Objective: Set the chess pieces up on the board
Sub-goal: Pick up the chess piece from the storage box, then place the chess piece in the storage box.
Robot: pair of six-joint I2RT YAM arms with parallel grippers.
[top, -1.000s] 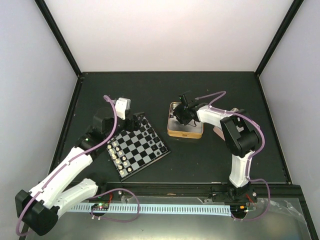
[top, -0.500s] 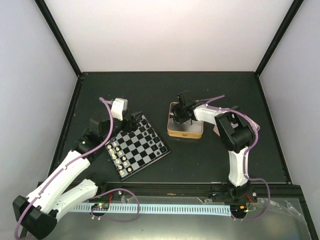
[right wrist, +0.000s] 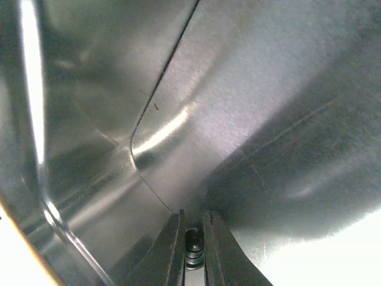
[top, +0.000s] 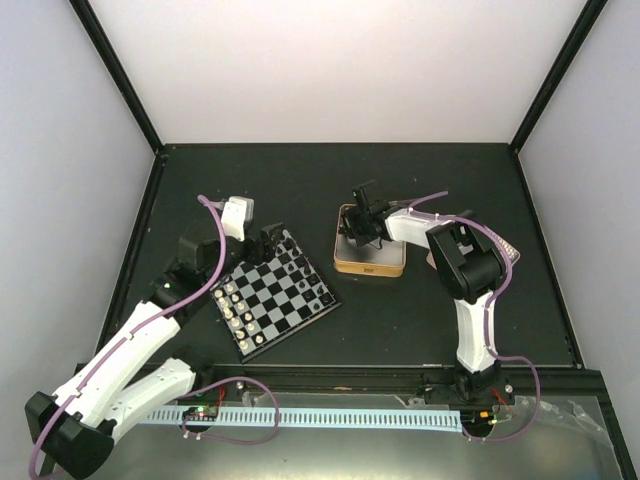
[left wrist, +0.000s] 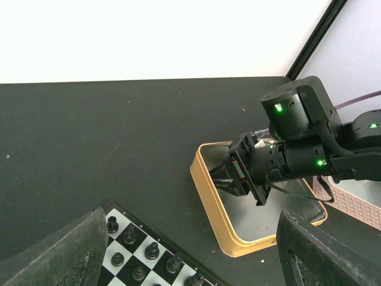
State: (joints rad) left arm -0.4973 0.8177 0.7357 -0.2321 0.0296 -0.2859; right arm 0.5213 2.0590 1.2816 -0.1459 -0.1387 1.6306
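Observation:
The board [top: 277,296] lies left of centre, with black chess pieces [top: 302,266] along its far right edge and cream-white pieces along its near left edge. In the left wrist view its corner [left wrist: 140,259] shows several black pieces. My left gripper [top: 268,240] is open and empty, just above the board's far corner. My right gripper [top: 361,232] reaches down inside the gold-rimmed tin [top: 396,264]. In the right wrist view its fingers [right wrist: 171,247] are shut on a small black chess piece [right wrist: 192,243] just above the tin's metal floor.
The tin [left wrist: 205,193] stands right of the board, apart from it. A pinkish lid [top: 507,250] lies on the mat behind the right arm. Black frame rails border the dark mat on all sides.
The left arm drew back slightly toward the left. The right gripper moved a little further left within the tin.

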